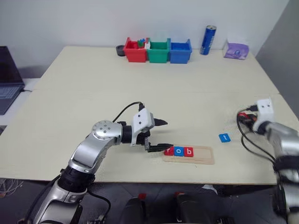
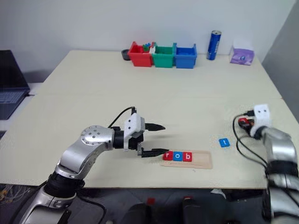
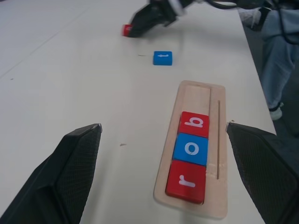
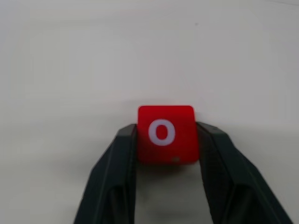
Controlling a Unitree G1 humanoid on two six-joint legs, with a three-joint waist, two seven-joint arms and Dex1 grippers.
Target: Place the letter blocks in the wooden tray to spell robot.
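The wooden tray (image 1: 203, 155) lies near the table's front edge. Its left part holds a red r block (image 1: 168, 150), a blue o block (image 1: 178, 151) and a red b block (image 1: 188, 151); the right part of the slot is bare. A blue t block (image 1: 224, 137) lies flat on the table to the tray's right. My left gripper (image 1: 161, 136) hovers open just left of the tray, pointing along it. Further right, my right gripper (image 4: 167, 130) is shut on a red o block (image 4: 166, 134) low over the table.
Red (image 1: 135, 51), green (image 1: 159, 51) and blue (image 1: 180, 52) bins stand at the far edge, with a blue can (image 1: 208, 40) and a purple packet (image 1: 236, 50) to their right. A laptop (image 1: 7, 79) sits off the table's left side.
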